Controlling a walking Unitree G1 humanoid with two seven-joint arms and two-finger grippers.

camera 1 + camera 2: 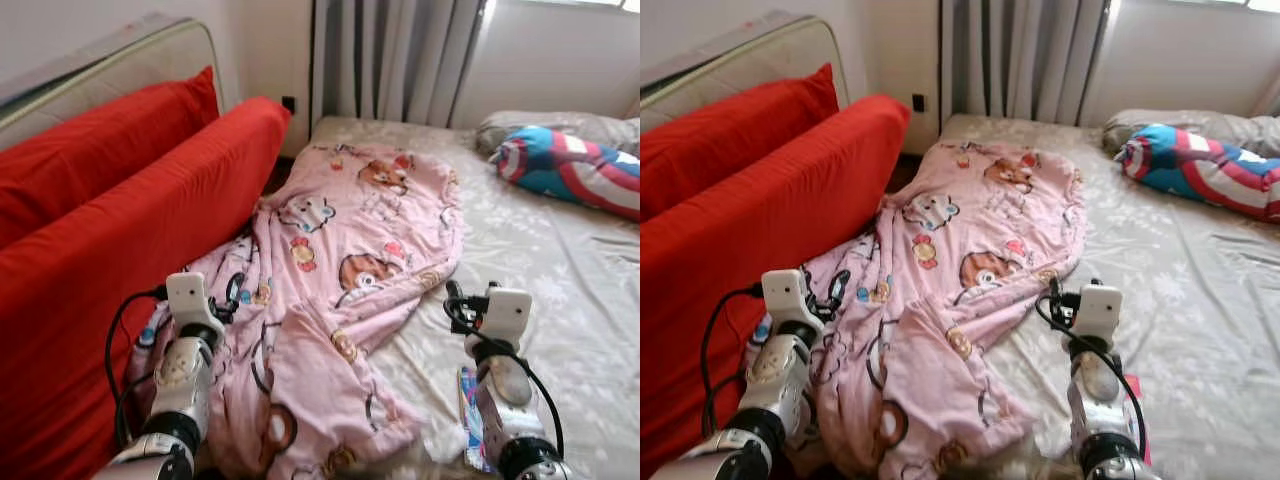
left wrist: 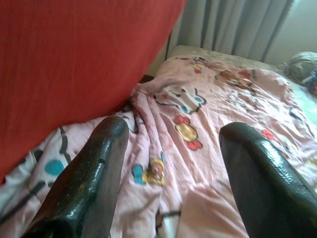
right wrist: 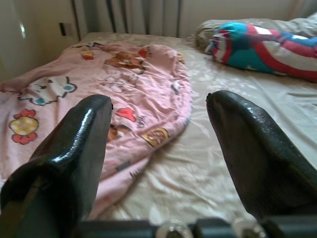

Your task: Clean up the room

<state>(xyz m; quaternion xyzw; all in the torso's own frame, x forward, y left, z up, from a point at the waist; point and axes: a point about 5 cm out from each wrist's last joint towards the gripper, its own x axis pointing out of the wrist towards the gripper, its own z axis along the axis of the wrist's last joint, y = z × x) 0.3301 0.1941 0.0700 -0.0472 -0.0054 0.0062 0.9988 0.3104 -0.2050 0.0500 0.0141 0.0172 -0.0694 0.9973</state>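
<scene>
Two grippers are held well above a bed (image 1: 560,260), both with fingers spread and nothing between them. A pink cartoon-print blanket (image 1: 350,260) is seen crumpled across the bed sheet, its long axis running from the near edge by the robot away toward the grey curtains (image 1: 400,60), and its left side is pressed against a red cushion (image 1: 130,230). The left gripper (image 2: 171,163) is poised directly above the blanket's near folds, just beside the red cushion, so that cloth lies straight ahead of and beneath its fingers. The right gripper (image 3: 158,139) is held over bare sheet, with the blanket's right hem lying ahead and to its left, apart from the fingers. The left arm is therefore judged the nearer for a first pinch, while an inward reach would be needed from the right. A striped red, white and blue pillow (image 1: 575,170) is seen well apart, at the far right of the bed.
</scene>
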